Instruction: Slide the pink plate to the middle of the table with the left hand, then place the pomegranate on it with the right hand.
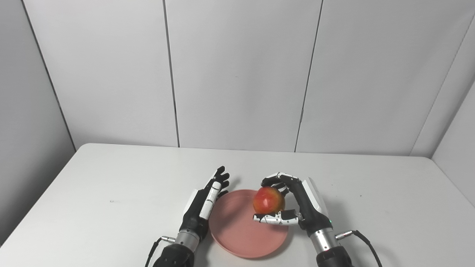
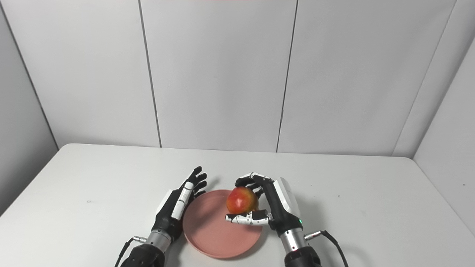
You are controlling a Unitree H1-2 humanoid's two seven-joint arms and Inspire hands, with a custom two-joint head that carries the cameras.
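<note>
The pink plate lies on the white table near its front edge, roughly at mid-width. Over the plate's right part my right hand is shut on the red-yellow pomegranate, fingers curled over its far side and thumb under its near side. Whether the fruit touches the plate I cannot tell. My left hand is open, fingers straight and pointing away, lying against the plate's left rim. In the right eye view the pomegranate and the plate show the same arrangement.
The white table ends at grey wall panels behind and on both sides. Cables run from both wrists at the picture's bottom edge.
</note>
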